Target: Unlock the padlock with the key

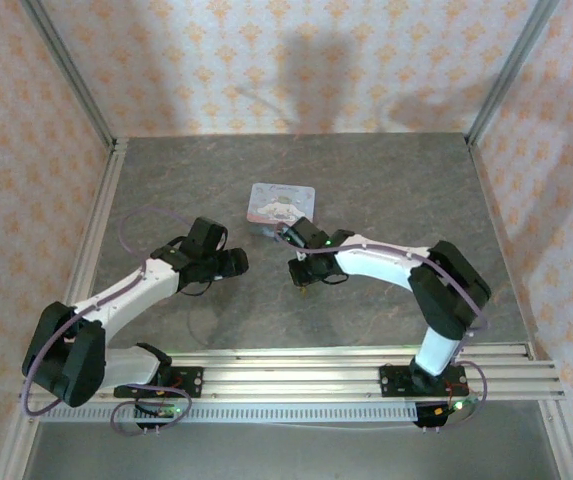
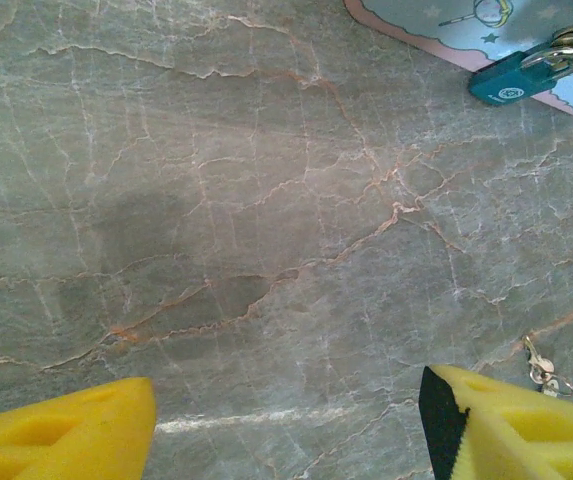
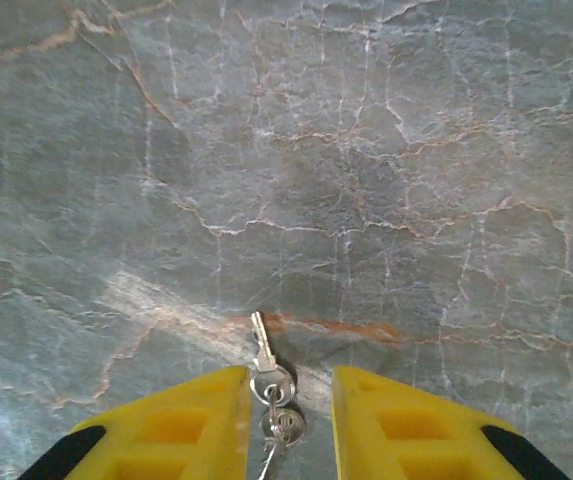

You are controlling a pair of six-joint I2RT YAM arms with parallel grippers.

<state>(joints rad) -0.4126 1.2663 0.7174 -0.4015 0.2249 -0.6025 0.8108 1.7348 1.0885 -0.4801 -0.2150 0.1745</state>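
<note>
Plainly the key (image 3: pixel 259 343) is a slight thing: a thin, pale sliver of metal lying flat on the grey marbled counter (image 3: pixel 366 150), joined by a small ring to what looks like a second key. I judge it light, stiff and slippery, hard to lift off a hard surface. The bow and ring end look like the best place to pinch, which leaves the blade free for the lock. The loose ring may let it swing once lifted.

The right hand (image 3: pixel 286 385) is spread, with its yellow fingers (image 3: pixel 176 425) on either side of the ring and not yet pressed on it. The left hand (image 2: pixel 286 400) is also released, its fingers wide apart over bare counter and holding nothing.

The padlock (image 2: pixel 526 72) is small, teal-blue and hard, with a bright metal shackle. It lies at the near edge of the pastel tin (image 1: pixel 281 200), its shackle end over the printed lid. I cannot tell whether it rests on the tin or only against it. It will likely skid if pushed, so its body needs to be held from the sides. The tin behind it crowds any approach from the far side. The two hands work close together and could foul each other.
</note>
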